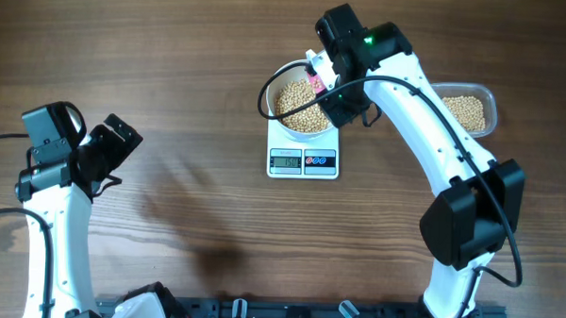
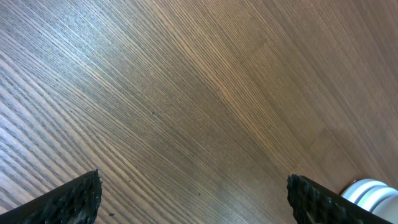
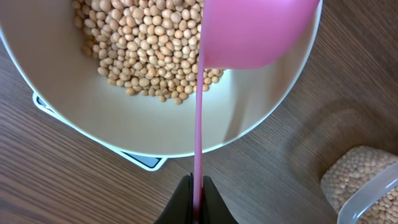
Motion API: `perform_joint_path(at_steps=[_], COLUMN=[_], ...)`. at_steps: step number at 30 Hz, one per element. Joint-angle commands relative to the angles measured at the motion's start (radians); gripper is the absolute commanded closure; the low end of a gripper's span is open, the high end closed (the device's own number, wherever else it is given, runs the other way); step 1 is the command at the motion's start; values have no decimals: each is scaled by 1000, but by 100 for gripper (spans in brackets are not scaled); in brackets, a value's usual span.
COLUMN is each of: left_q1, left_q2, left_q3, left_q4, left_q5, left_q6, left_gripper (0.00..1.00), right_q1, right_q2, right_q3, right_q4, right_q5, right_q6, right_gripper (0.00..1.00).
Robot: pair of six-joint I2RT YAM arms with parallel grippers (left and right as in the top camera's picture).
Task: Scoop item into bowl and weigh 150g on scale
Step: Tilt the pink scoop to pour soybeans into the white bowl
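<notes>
Overhead, I list: scale [image 1: 303, 162] on the counter [image 1: 201, 81], bowl [image 1: 301, 122] on the scale, beans [image 1: 299, 101] in the bowl; tub [image 1: 469, 111] of more beans near the right arm; right gripper [image 1: 325, 80] over the bowl's rim with a pink scoop [image 1: 315, 83]; left gripper [image 1: 114, 146] well apart, over bare wood. Left wrist, I see: jaws spread wide, nothing between them. Right wrist, I see: gripper clamped on the scoop's thin handle, the scoop's cup over the beans, a scale corner under the bowl, tub at lower right.
</notes>
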Motion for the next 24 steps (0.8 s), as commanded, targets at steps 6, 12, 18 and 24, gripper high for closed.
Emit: perform_joint_path(at_steps=[6,12,18,24], left_q1=[6,6,6,6], left_q2=[-1,-1,-1,-1], left_q3=[-3,-3,-3,-3], left_q4=[3,3,3,3], left_q5=[12,12,12,12], left_q6=[20,20,20,20], left_gripper=[0,0,0,0], right_q1=[5,1,-26,-89], right_q2=[-13,-13,-13,-13], right_q3=[26,26,26,26], right_q4=[1,0,-5,-6], right_q5=[-54,-145,-195,-366], right_q6=[7,16,59,60], right_gripper=[96,96,96,96])
